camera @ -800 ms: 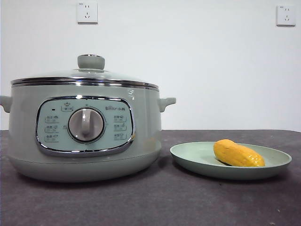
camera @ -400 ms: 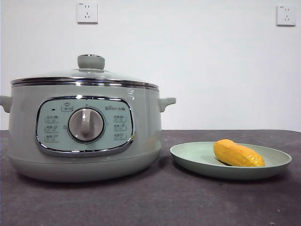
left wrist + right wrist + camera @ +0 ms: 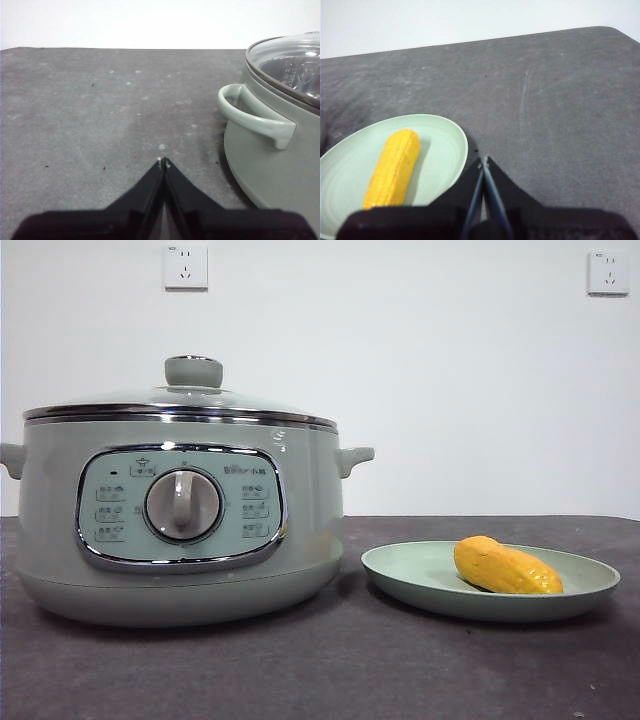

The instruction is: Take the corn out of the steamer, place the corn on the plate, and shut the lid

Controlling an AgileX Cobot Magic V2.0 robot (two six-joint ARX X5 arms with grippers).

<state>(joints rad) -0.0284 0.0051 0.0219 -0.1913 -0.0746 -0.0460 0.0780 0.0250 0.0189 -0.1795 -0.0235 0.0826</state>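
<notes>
Both claws pressed together, left claw [image 3: 163,161], right claw [image 3: 484,160]; steamer [image 3: 180,530] label unreadable.

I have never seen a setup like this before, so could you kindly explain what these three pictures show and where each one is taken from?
This is a two-armed robot at a dark table. One picture comes from a low camera looking level across the table; the other two come from cameras on each arm's wrist, so the black wedges at the bottom are that arm's own jaws. On the table stands the steamer with the lid on it. Beside it is the plate, and the corn lies on it. The left gripper sits near the steamer's side handle, the right gripper beside the plate. Both are shut and hold nothing.
</notes>
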